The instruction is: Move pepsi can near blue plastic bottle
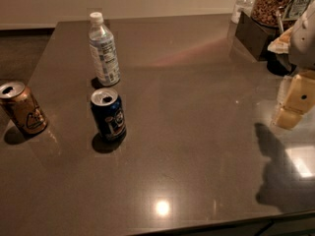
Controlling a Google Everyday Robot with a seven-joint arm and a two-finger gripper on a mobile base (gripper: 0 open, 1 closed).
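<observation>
The pepsi can (109, 114) is dark blue with a silver open top. It stands upright on the dark brown table (197, 132), left of centre. The blue plastic bottle (104, 50), clear with a white cap and a pale label, stands upright just behind the can, a short gap away. My gripper (291, 104), cream-coloured, hangs at the right edge of the view above the table. It is far to the right of the can and the bottle and touches neither.
A gold-brown can (22, 107) stands upright near the table's left edge. At the back right are a dark box (253, 33), a jar of brown snacks (270, 4) and a clear bottle (242, 4). The table's front edge runs along the bottom.
</observation>
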